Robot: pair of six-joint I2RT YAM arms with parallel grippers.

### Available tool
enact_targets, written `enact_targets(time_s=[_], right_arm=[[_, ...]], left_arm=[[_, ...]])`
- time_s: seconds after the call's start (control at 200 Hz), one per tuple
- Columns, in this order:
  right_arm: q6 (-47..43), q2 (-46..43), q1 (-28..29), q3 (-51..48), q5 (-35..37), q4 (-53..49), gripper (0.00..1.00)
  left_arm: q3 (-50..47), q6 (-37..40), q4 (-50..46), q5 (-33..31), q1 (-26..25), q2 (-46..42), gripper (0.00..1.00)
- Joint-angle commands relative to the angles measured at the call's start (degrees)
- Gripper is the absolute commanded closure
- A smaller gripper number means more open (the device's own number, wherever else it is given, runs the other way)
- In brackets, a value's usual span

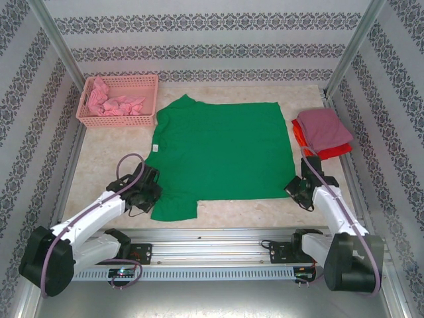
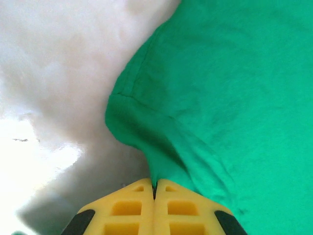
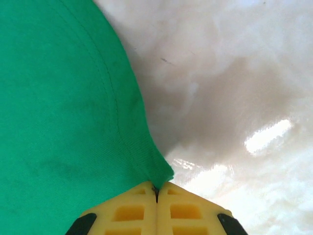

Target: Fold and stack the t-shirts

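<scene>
A bright green t-shirt [image 1: 222, 149] lies spread flat on the middle of the table, collar to the left. My left gripper [image 1: 154, 187] is shut on the shirt's near-left sleeve; its yellow fingers [image 2: 132, 205] pinch a raised fold of green cloth [image 2: 161, 152]. My right gripper [image 1: 293, 187] is shut on the shirt's near-right hem corner [image 3: 161, 171], which sits between its yellow fingers [image 3: 181, 205]. A folded mauve-pink t-shirt [image 1: 323, 128] lies on top of folded red and orange t-shirts [image 1: 333, 150] at the right. Light pink t-shirts [image 1: 112, 103] are bunched in the basket.
A pink lattice basket [image 1: 149, 89] stands at the back left. Metal frame posts rise at the back corners, and a rail [image 1: 218, 235] runs along the near edge between the arm bases. Patterned walls close in the table on three sides.
</scene>
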Motion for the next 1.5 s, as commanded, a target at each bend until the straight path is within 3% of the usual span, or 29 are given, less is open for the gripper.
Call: enact_targets(time_s=[0.0,0.61,0.904,1.494], right_arm=[[1.37,-2.01,-0.12,2.40,-0.46,-3.61,1.00],[-0.76,1.64,-0.09,14.42,-1.65,-1.17,1.00],[-2.90,10.54,-0.08,20.08,-1.99,2.47,1.00],[-5.06,26.53,-0.16,30.32,-2.36,4.50,1.00]], left_arm=[[4.89,3.36,-4.89,-3.08,1.30,-0.10,1.00],[23.93,15.86,-8.82,-0.70,9.42,11.25,1.00],[30.28,19.87,-6.51,1.15,13.01,18.51,1.00],[46.63,27.09,-6.50,3.35,14.86,35.46,1.00]])
